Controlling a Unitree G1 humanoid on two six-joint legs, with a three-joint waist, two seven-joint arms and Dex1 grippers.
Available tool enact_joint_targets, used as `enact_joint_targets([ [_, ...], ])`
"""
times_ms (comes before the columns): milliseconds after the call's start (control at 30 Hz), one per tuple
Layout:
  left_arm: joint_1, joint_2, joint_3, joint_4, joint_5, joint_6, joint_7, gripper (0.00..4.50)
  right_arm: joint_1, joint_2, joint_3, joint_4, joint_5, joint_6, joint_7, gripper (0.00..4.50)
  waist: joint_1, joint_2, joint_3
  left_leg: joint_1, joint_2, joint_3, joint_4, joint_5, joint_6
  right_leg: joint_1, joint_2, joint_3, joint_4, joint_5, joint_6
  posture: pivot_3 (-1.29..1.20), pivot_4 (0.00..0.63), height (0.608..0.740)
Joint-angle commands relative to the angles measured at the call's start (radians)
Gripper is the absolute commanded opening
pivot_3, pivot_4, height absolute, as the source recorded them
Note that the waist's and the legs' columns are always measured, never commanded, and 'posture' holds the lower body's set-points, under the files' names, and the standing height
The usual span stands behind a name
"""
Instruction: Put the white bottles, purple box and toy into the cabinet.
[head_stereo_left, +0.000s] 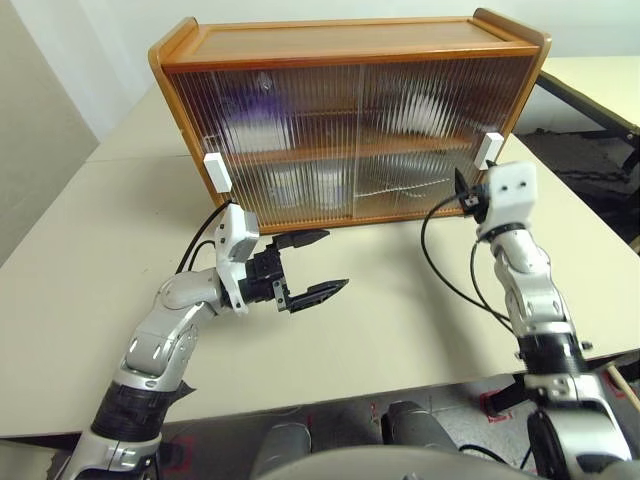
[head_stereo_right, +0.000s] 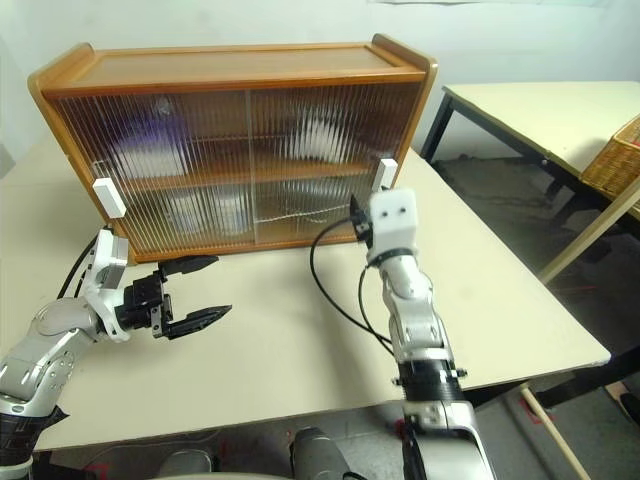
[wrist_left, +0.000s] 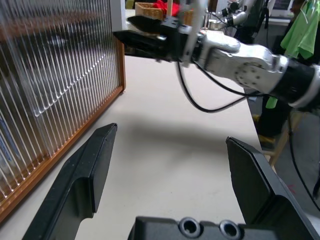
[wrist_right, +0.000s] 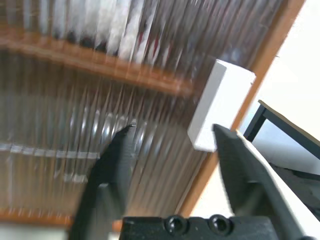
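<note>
Both sliding doors look drawn across the front of the large orange-brown wooden cabinet (head_stereo_left: 350, 120), which stands toward the far edge of the pale beige table (head_stereo_left: 400, 320), so the loading seems done and the arms are probably just clearing off. Through the ribbed translucent panes only blurs show: a purple smear on the upper shelf at its left end, likely the purple tissue pack (head_stereo_left: 262, 100), pale white shapes on both shelves that may be the white jars, and a fuzzy white patch with a red fleck on the upper shelf in the right wrist view, maybe the plush toy (wrist_right: 125, 25); can't tell them apart for sure. The right gripper (wrist_right: 175, 150) sits just off the right door's white block handle (wrist_right: 220, 105), fingers parted, gripping nothing, probably because it has let go of the handle. The left gripper (head_stereo_left: 310, 265) hovers over the table's near-left part, pointing across, jaws wide, empty, parked clear of the doors.
</note>
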Motion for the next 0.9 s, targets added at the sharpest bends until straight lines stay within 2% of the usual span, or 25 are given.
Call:
enact_joint_targets([
  [33, 0.008, 0.007, 0.002, 0.003, 0.009, 0.0, 0.002, 4.5, 0.119, -0.007, -0.024, -0.115, 0.031, 0.009, 0.035, 4.23, -0.001, 0.0, 0.0, 0.0, 0.0, 0.0, 0.0, 0.0, -0.001, 0.0, 0.0, 0.0, 0.0, -0.001, 0.001, -0.12, 0.0, 0.74],
  [67, 0.008, 0.008, 0.004, 0.004, 0.008, 0.001, 0.001, 4.5, 0.153, -0.011, -0.038, -0.13, 0.049, 0.002, 0.047, 4.46, -0.003, 0.0, 0.0, 0.0, 0.0, 0.0, 0.001, -0.001, -0.001, 0.001, 0.0, 0.0, 0.0, -0.002, 0.003, -0.13, 0.0, 0.74],
  [200, 0.037, 0.01, 0.039, 0.006, 0.0, -0.014, 0.015, 4.5, 0.213, -0.043, -0.128, -0.101, 0.146, -0.044, 0.114, 4.46, -0.012, 0.0, 0.001, 0.001, 0.0, 0.0, 0.002, -0.002, -0.003, 0.002, 0.0, 0.0, 0.0, -0.003, 0.004, -0.14, 0.0, 0.74],
  [400, 0.145, -0.049, 0.154, 0.024, 0.028, -0.117, 0.131, 4.5, 0.157, -0.121, -0.233, 0.14, 0.203, -0.18, 0.199, 4.46, -0.032, -0.001, 0.001, 0.002, 0.0, 0.0, 0.001, -0.003, -0.004, 0.001, 0.0, 0.002, 0.0, -0.004, 0.007, -0.14, 0.0, 0.74],
  [633, 0.301, -0.166, 0.344, 0.091, 0.096, -0.301, 0.356, 4.5, 0.073, -0.163, -0.256, 0.348, 0.203, -0.286, 0.235, 4.46, -0.039, 0.002, 0.002, 0.003, 0.0, 0.0, -0.002, -0.003, -0.005, 0.0, 0.0, 0.004, 0.001, -0.006, 0.01, -0.11, 0.0, 0.74],
  [900, 0.285, -0.193, 0.519, 0.284, 0.095, -0.397, 0.522, 4.5, -0.016, -0.189, -0.246, 0.471, 0.223, -0.325, 0.337, 4.46, -0.021, 0.001, 0.003, 0.005, 0.0, 0.001, 0.0, -0.003, -0.004, 0.002, 0.0, 0.004, 0.001, -0.005, 0.008, -0.09, 0.0, 0.74],
])
